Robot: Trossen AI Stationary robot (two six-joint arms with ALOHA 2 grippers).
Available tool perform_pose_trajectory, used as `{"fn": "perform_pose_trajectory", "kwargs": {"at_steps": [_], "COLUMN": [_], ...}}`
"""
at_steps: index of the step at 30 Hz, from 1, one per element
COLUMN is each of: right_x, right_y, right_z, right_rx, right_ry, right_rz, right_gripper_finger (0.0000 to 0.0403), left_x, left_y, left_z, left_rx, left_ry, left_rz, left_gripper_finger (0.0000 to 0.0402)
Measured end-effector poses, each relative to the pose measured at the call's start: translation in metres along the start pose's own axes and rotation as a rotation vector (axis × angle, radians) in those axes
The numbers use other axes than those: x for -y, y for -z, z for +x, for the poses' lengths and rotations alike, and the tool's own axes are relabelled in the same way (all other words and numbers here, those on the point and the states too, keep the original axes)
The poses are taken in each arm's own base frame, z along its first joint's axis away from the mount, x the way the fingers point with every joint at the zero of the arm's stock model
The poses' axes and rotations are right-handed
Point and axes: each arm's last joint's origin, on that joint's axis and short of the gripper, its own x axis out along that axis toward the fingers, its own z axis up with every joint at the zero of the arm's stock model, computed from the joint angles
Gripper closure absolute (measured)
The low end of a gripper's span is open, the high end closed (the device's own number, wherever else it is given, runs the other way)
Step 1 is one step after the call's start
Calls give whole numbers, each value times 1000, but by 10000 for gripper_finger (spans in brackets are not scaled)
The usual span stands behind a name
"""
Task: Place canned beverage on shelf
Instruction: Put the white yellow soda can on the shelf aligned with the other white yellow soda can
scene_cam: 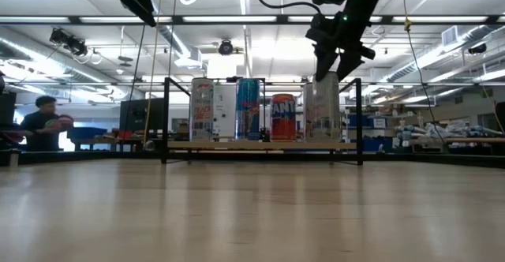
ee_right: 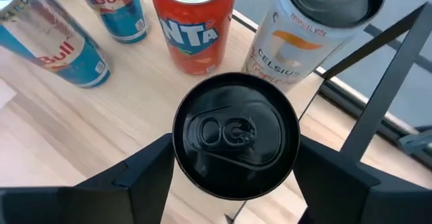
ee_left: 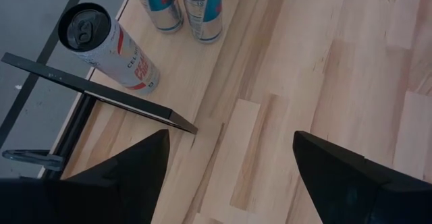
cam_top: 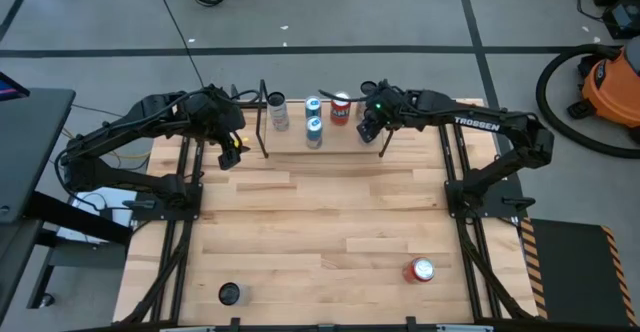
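The right gripper [ee_right: 233, 177] holds its fingers spread around a black-topped can [ee_right: 235, 135] apparently standing on the shelf [scene_cam: 260, 145] between them, beyond it an orange can [ee_right: 192, 25]; rising straight should avoid tipping it.

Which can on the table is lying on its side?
None. The red can near the table's front right, far from the shelf, the black-topped can at front left and those on the shelf stand upright.

A black-topped can [ee_right: 236, 135] sits between the right gripper's [ee_right: 233, 177] spread fingers [ee_right: 145, 173]. Beyond stand an orange Fanta can [ee_right: 194, 25], a Celsius can [ee_right: 304, 38] and two Red Bull cans [ee_right: 57, 45].
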Motion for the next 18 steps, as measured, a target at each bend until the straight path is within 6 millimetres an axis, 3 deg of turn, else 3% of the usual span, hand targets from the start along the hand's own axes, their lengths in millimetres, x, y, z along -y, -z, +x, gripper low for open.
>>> {"fn": "perform_pose_trajectory", "kwargs": {"at_steps": [6, 18], "right_x": [9, 25], "right_y": [-5, -15], "right_z": [3, 8], "right_rx": [-7, -7], "right_ry": [-41, -226], "right_rz": [-90, -345], "right_gripper_finger": [146, 143], "left_x": [0, 0], "left_y": [0, 0], "left_z": [0, 0], "left_rx": [0, 0], "left_ry": [-1, 0], "left_rz": [-1, -1], "left_gripper_finger": [86, 86]}}
